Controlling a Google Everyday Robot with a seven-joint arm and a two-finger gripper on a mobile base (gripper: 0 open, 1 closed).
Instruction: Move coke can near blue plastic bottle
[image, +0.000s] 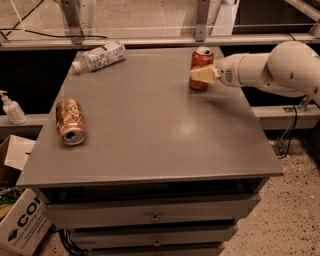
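Observation:
The coke can (201, 59) is red with a silver top and stands upright at the far right of the grey table (150, 130). My gripper (203, 75) reaches in from the right on a white arm (270, 70), and its cream tip overlaps the can's lower half. The blue plastic bottle (100, 56) is clear with a pale label and lies on its side at the table's far left corner, well away from the can.
A copper-gold can (70, 121) lies on its side near the table's left edge. A small white pump bottle (11, 107) stands on a ledge to the left. A cardboard box (20, 220) sits on the floor at lower left. Drawers (155, 216) sit under the tabletop.

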